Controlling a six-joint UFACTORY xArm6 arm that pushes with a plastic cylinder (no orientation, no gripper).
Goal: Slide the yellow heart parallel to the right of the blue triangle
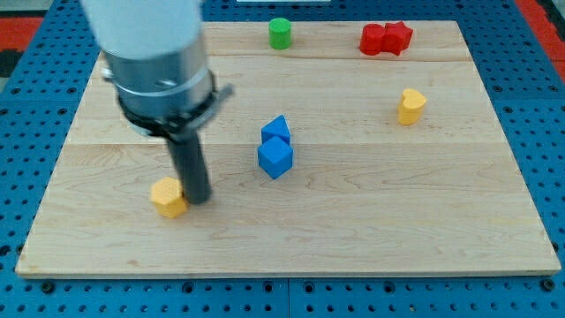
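Tool is a bare rod with no jaws. My tip (199, 198) is beside the yellow pentagon (168, 197). The yellow heart (410, 106) lies well apart toward the view's upper right, past the blue triangle (275, 129).

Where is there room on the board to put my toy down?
The biggest bare patch is the view's bottom right, below the yellow block and right of the two blue blocks. It is crowded at bottom left, where my tip touches the orange-yellow block, and along the top by the green cylinder and red blocks.
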